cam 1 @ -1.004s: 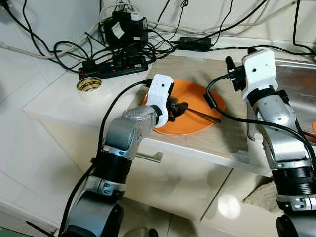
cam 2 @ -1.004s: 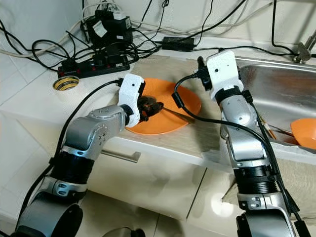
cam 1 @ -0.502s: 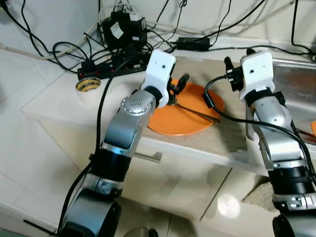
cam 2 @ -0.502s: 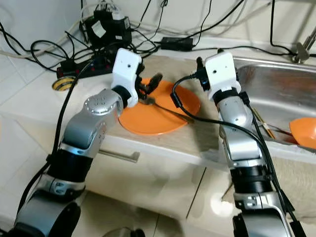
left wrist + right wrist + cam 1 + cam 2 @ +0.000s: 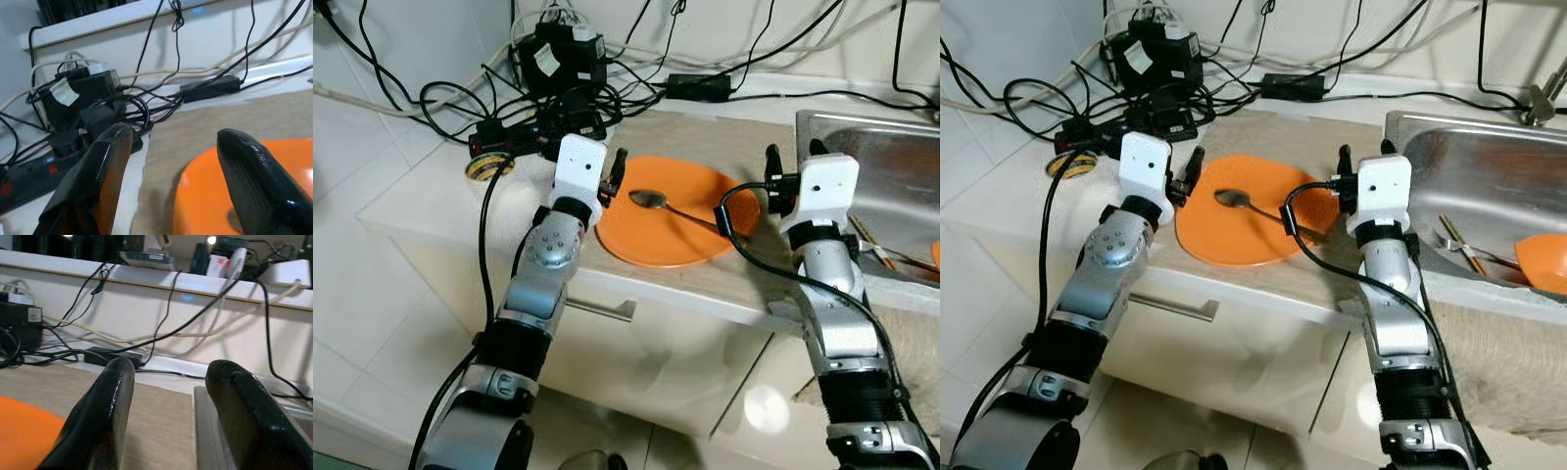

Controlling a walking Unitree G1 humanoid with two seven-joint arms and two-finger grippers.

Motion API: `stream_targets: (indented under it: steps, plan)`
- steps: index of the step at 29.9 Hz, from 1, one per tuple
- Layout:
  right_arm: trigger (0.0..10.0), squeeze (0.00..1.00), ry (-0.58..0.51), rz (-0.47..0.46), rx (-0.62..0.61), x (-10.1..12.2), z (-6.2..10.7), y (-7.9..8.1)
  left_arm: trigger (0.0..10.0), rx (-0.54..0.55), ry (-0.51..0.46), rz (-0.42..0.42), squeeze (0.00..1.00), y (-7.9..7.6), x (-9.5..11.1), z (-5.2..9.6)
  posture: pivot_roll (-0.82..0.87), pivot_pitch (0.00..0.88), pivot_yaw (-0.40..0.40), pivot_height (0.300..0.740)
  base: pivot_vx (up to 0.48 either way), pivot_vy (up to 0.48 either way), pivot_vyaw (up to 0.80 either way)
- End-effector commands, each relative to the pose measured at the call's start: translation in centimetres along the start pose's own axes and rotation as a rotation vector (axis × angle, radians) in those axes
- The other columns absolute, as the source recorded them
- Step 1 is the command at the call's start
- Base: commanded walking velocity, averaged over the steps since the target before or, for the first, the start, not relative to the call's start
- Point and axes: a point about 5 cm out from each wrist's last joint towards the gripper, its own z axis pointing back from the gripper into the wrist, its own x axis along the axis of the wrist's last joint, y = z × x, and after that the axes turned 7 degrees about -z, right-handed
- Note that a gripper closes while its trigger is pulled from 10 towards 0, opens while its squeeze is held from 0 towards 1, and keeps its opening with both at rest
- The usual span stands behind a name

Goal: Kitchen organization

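Observation:
An orange plate [image 5: 677, 233] lies on the beige mat on the counter. A metal spoon [image 5: 651, 200] rests in it, bowl toward the plate's left, handle running right to the rim. My left gripper [image 5: 612, 168] stands open at the plate's left edge, pointing up and away, with nothing between its fingers [image 5: 100, 166]. At the plate's right edge, beside the sink, my right gripper [image 5: 793, 154] is open too and holds nothing. In the left wrist view the plate's rim [image 5: 205, 186] shows below the fingers.
A steel sink [image 5: 1489, 186] at the right holds chopsticks [image 5: 1459, 245] and an orange bowl [image 5: 1542, 262]. A power strip [image 5: 524, 139], adapters and tangled cables crowd the back of the counter. A tape roll [image 5: 487, 168] sits at the left. A drawer handle [image 5: 602, 311] juts out below the counter edge.
My left gripper has let go over the plate and drawn back to its left edge, leaving the spoon lying in it. The right arm has dropped lower.

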Motion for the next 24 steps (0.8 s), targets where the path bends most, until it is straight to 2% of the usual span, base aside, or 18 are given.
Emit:
stream_targets:
  steps: [1, 4, 11, 12, 16, 24]
  plan:
    - [10.0, 0.00, -0.019, 0.019, -0.015, -0.2, 0.2, -0.2, 10.0, 0.029, -0.011, -0.022, 0.00, 0.4, -0.2, 0.0, -0.04, 0.000, 0.086, 0.740, 0.000, 0.000, 0.00]
    - [10.0, 0.00, -0.011, 0.031, -0.020, -0.9, 0.7, 0.0, 10.0, 0.024, -0.012, -0.061, 0.00, 0.3, -0.7, 0.1, -0.04, 0.000, 0.084, 0.740, 0.000, 0.000, 0.00]
    - [10.0, 0.00, -0.001, 0.029, -0.011, -1.8, 1.4, 0.7, 10.0, 0.022, -0.026, -0.071, 0.00, 0.1, -1.1, 0.1, -0.04, 0.000, 0.084, 0.740, 0.000, 0.000, 0.00]
    - [10.0, 0.00, 0.037, 0.018, -0.008, -2.8, 1.9, 0.7, 10.0, 0.012, -0.005, -0.054, 0.00, 0.0, -1.7, 0.4, -0.04, 0.000, 0.083, 0.740, 0.000, 0.000, 0.00]
    - [10.0, 0.00, 0.066, 0.004, -0.024, -3.6, 2.4, 0.4, 10.0, 0.021, 0.017, -0.027, 0.00, -0.1, -2.4, 0.8, -0.04, 0.000, 0.083, 0.740, 0.000, 0.000, 0.00]
    - [10.0, 0.00, 0.028, 0.029, -0.039, -3.0, 1.3, -0.2, 10.0, 0.037, -0.018, -0.031, 0.00, 0.3, -1.6, 0.1, -0.04, 0.000, 0.081, 0.740, 0.000, 0.000, 0.00]
